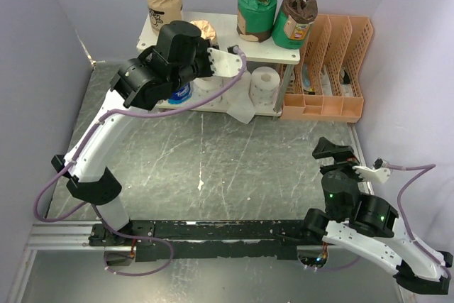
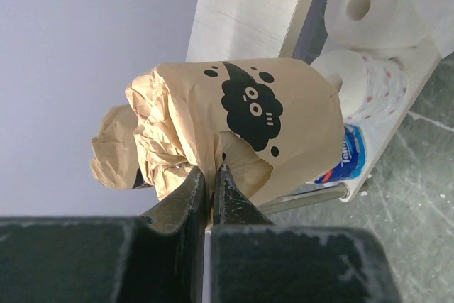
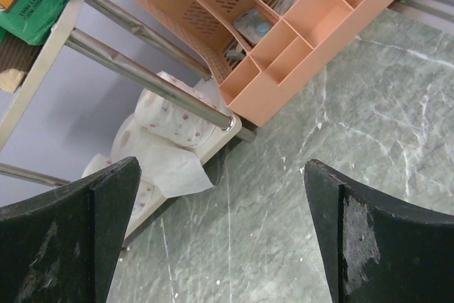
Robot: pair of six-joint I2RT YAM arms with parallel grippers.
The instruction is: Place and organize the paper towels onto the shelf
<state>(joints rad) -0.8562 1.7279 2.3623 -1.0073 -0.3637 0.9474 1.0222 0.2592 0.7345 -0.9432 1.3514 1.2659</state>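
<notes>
L end effector (image 2: 211, 175) nearly shut, pinching only the crumpled wrap of a tan-wrapped roll (image 2: 262, 125) at the top board of the shelf (image 2: 241, 12), near the other tan roll (image 1: 164, 5). Can't tell if it's seated.

Risks: thin paper pinch slips or tears. Roll tips on release, bumps neighbour or drops off board edge.

R end effector (image 3: 223, 182) wide, holding nothing, well apart.

Orange slotted file rack (image 1: 326, 69): stands upright at the far right of the surface (image 1: 234, 175), near the right wall (image 1: 418, 69). Its slots hold small items, too indistinct to identify. Surface: grey, marbled, scuffed white.
</notes>
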